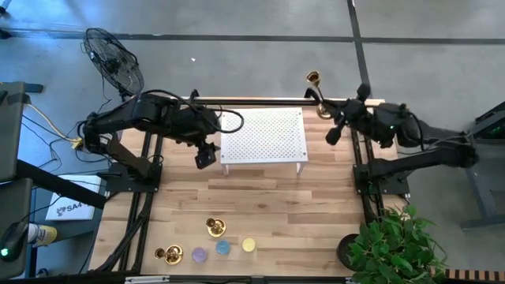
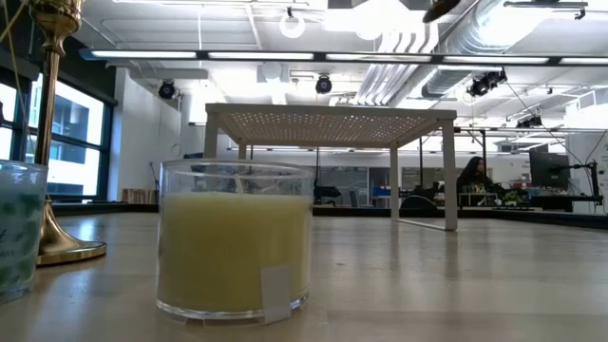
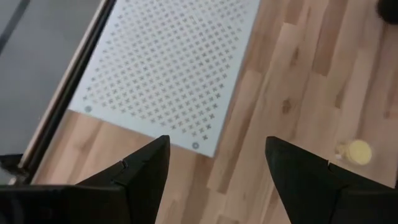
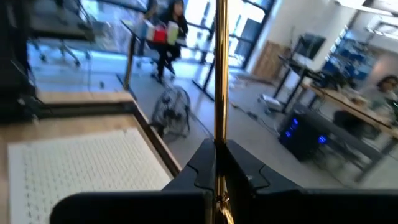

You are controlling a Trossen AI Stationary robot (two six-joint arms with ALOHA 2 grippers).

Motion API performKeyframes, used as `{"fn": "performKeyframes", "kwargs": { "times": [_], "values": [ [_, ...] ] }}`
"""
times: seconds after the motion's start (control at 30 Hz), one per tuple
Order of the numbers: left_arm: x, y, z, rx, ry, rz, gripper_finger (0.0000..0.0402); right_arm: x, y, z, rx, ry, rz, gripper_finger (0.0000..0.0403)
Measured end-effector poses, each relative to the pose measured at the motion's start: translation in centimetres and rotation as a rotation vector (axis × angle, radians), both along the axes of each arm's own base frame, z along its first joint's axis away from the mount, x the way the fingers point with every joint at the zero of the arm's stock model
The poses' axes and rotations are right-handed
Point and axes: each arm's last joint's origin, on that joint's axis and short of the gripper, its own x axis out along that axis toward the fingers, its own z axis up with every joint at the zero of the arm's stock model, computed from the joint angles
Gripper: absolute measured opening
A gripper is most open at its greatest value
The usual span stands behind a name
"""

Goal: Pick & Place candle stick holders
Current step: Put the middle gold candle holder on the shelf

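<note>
Right gripper (image 4: 219, 171) is seen at the far right edge of the table, fingers clamped together on the slim stem of a tall candle stick holder (image 4: 219, 74). In the high view the holder's gold cup sits beyond the table's back rail and its flared base near the rail's right end, so the piece appears tilted or laid over in the grasp; the exact angle cannot be told.

Left gripper (image 3: 214, 177) is held above the wood just beside the near left corner of the white perforated stand (image 1: 264, 136), fingers apart, nothing between them.

2 more gold holders (image 1: 215, 227) are noted near the table's front edge, 1 just behind the row of small candles, 1 at the row's left end. Neither is touched.

Risks, as judged:
- The grip is narrow and on a smooth stem; the holder could swivel or slide, base-heavy as it looks.
- With the piece so close to the back rail, a knock against the rail or a drop off the table's edge is possible.
- A tilted set-down on the stand could let it topple.

Containers: a glass jar (image 2: 234, 237) close to the low camera is filled most of the way with pale yellow wax.
</note>
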Motion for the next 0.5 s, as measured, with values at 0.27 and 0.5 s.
{"fn": "performKeyframes", "kwargs": {
  "times": [0.27,0.5],
  "values": [
    [-0.1,0.2,0.1,0.059,-0.006,0.061,0.0259,1.9,-3.3,0.8,-0.023,-0.118,0.131,0.0007],
    [-0.1,0.2,0.1,0.060,-0.006,0.062,0.0259,5.1,-8.0,-2.2,0.103,-0.202,0.253,0.0006]
  ]
}}
